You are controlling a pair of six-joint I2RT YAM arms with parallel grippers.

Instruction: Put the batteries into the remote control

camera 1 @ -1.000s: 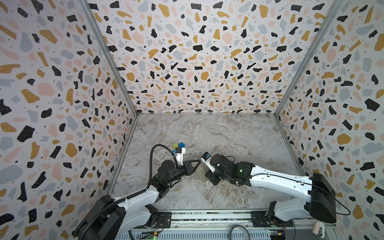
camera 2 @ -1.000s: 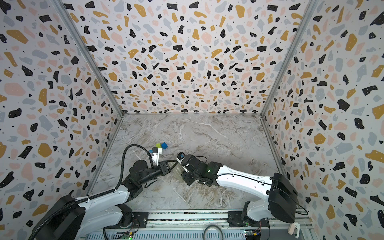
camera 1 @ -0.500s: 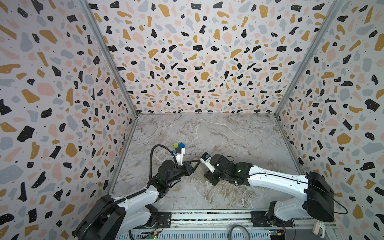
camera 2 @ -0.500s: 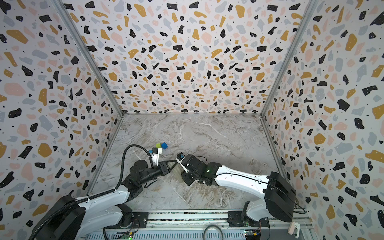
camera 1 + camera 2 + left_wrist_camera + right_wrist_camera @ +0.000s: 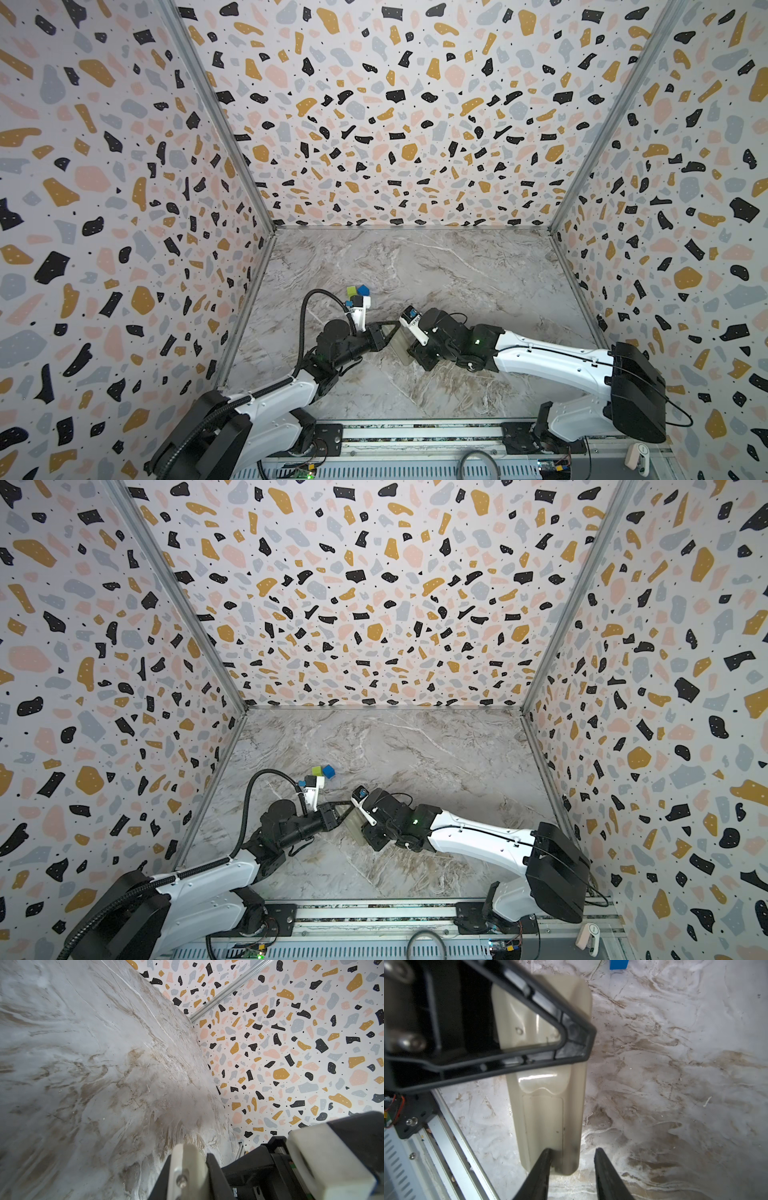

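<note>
The remote control [image 5: 550, 1118] is cream white and is held, back up, above the marble floor, its battery cover on; in both top views it shows as a pale strip [image 5: 400, 347] [image 5: 352, 824] between the two arms. My left gripper [image 5: 392, 328] [image 5: 344, 808] [image 5: 199, 1159] is shut on the remote, and its black triangular fingers [image 5: 579, 1043] hold the far end. My right gripper [image 5: 573, 1149] [image 5: 415, 355] is open at the near end, one finger over the remote, the other beside it above the floor. No batteries show.
A green cube [image 5: 352, 290] and a blue cube [image 5: 363, 289] [image 5: 617, 964] sit just behind the left wrist. The arms' metal base rail [image 5: 452, 1142] runs close beside the remote. The right arm's wrist camera [image 5: 322, 1157] fills a corner of the left wrist view.
The right gripper's jaws have parted a little. The right arm has edged slightly left; the left arm has stayed put.
</note>
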